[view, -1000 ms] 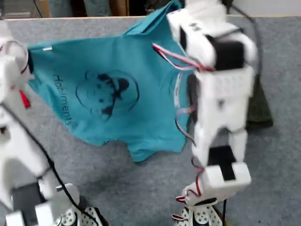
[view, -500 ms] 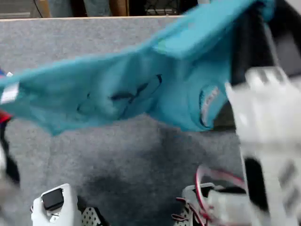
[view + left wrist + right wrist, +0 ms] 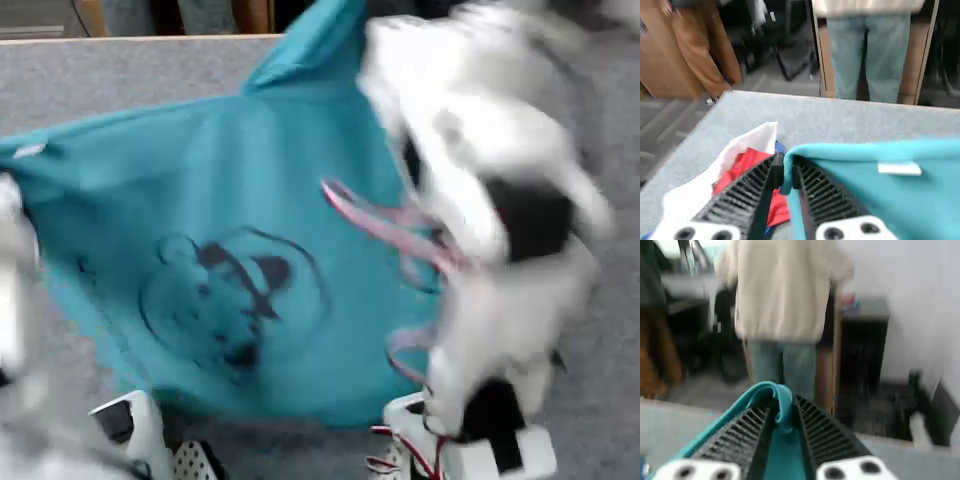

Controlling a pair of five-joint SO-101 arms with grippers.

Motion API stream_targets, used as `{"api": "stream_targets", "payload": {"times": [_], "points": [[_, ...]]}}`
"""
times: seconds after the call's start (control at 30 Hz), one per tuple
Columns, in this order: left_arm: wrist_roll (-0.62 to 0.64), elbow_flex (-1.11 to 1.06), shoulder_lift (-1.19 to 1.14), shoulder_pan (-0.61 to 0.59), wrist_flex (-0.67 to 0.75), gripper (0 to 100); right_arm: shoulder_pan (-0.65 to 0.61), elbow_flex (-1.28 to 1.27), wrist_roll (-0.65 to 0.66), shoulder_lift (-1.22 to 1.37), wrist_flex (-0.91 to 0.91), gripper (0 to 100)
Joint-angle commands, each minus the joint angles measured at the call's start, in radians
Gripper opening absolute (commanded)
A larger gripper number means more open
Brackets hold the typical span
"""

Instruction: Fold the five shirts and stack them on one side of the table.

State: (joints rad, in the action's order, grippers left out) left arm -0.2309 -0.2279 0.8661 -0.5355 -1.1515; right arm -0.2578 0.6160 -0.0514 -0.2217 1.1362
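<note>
Folding not begun, by my reckoning — teal shirt [image 3: 230, 250] hangs spread above table [image 3: 120, 70], my left pincer [image 3: 787, 175] clamped on one edge, my right pincer [image 3: 782, 415] on another; red and white clothes [image 3: 740, 162] lie unfolded nearby

Grey table [image 3: 120, 70], red and white cloth [image 3: 746, 159] heaped near one of its corners

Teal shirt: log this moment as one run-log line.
teal shirt: hanging spread above table | left gripper: shut on shirt edge | right gripper: shut on shirt edge | fold: not yet done
</note>
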Motion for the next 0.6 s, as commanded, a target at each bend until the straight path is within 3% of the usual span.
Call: {"api": "stream_targets", "payload": {"times": [0.0, 0.1, 0.2, 0.37, 0.57], "points": [[-0.003, -0.374, -0.132, 0.036, 0.686, 3, -0.018, -0.217, -0.002, 0.11, -0.293, 1.3], [-0.006, -0.383, -0.324, 0.067, 0.957, 3, 0.002, -0.265, -0.008, 0.259, -0.499, 1.3], [-0.003, -0.243, -0.531, 0.081, 0.979, 3, 0.029, -0.177, -0.008, 0.394, -0.559, 1.3], [-0.003, 0.019, -0.695, 0.081, 0.756, 3, 0.043, 0.127, -0.008, 0.55, -0.373, 1.3], [-0.008, 0.111, -0.689, 0.082, 0.5, 3, 0.041, 0.424, -0.008, 0.674, -0.063, 1.3]]}}
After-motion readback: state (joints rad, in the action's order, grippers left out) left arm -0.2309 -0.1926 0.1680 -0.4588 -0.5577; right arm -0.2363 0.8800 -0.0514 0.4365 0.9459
